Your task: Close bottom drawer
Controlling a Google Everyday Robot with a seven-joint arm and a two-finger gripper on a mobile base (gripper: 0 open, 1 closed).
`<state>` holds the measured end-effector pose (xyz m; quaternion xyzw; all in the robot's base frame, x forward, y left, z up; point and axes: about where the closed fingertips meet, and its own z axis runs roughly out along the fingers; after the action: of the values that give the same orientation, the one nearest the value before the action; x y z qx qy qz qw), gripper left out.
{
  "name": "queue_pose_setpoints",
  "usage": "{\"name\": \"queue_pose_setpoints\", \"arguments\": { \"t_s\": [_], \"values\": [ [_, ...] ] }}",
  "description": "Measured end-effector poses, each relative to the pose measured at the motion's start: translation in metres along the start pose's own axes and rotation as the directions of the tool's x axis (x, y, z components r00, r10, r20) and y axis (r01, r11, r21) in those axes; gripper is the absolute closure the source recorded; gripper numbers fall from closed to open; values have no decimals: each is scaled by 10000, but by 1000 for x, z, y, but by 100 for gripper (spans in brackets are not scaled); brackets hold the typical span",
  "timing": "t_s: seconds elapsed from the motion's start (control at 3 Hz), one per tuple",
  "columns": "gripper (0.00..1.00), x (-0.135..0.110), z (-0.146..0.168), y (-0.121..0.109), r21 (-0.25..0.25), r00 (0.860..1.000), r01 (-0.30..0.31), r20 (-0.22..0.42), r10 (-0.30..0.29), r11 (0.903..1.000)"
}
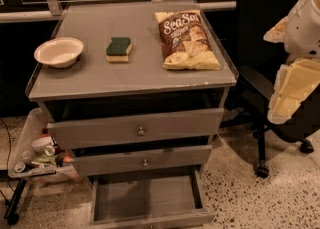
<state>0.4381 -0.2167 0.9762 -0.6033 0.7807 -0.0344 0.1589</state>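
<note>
Hanging at the right edge of the view, about level with the cabinet's top and well apart from every drawer, the end effector (pixel 292 90) is fully open. Lowest and nearest, the bottom drawer (pixel 147 200) is standing pulled far out with its bare grey tray exposed, so its front panel is waiting for a push inward. Farther back the worktop (pixel 90 80) is carrying a bowl (pixel 58 51), a sponge (pixel 119 49) and a chip bag (pixel 187 40), all sitting clear of the work below.
</note>
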Motion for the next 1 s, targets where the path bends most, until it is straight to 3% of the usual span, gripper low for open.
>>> {"name": "queue_pose_setpoints", "arguments": {
  "t_s": [0.33,1.0],
  "values": [
    [0,0,0,0,0,10000,0,0,0,10000],
    [41,0,0,0,1,10000,0,0,0,10000]
  ]
}}
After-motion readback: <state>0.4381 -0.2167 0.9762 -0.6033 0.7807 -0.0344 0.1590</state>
